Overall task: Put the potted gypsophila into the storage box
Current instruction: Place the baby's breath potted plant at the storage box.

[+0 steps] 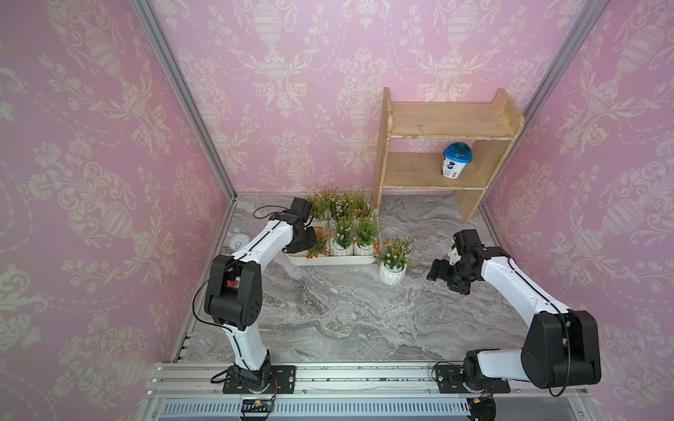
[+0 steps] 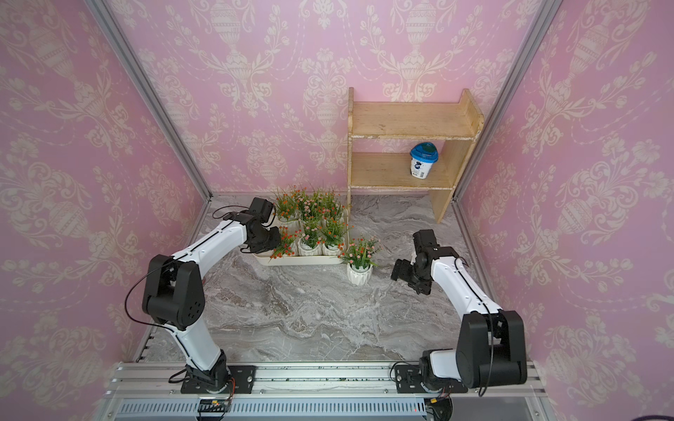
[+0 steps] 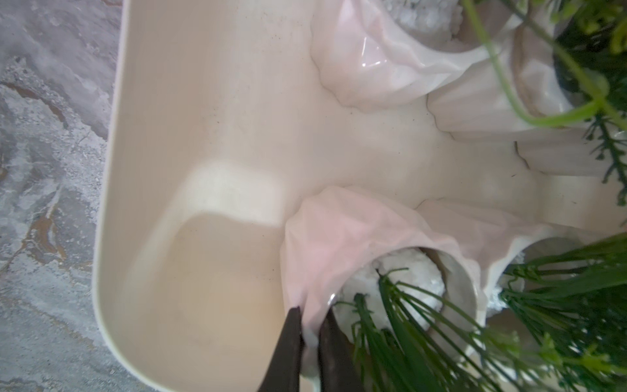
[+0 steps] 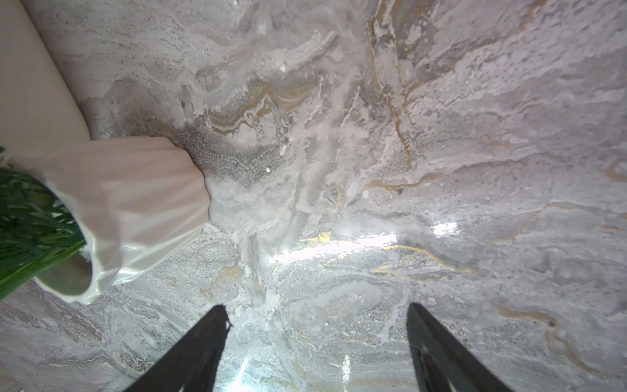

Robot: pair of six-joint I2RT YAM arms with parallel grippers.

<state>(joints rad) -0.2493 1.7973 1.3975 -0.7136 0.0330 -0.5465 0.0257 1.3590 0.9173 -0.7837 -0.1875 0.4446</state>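
Left gripper [image 3: 310, 317] pinches rim of glossy ribbed pot [image 3: 339, 237].

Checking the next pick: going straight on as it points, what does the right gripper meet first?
Probably the bare marble tabletop; the loose pot sits beside the line from the right gripper.

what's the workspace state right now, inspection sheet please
surface: grey marble-pattern tabletop, no spills seen
job's things: storage box at the back holds a cluster of pots; lone pot stands upright on the tabletop beside the box's right corner
clutter: blue-lidded cup on the wooden shelf's lower tier; small white round item at the left edge
grippers: left gripper shut on the held pot's rim inside the box; right gripper open over bare tabletop, apart from the lone pot
cables: black cable loops off the left arm, clear of the pots
surroundings: pink patterned walls; aluminium rail in front
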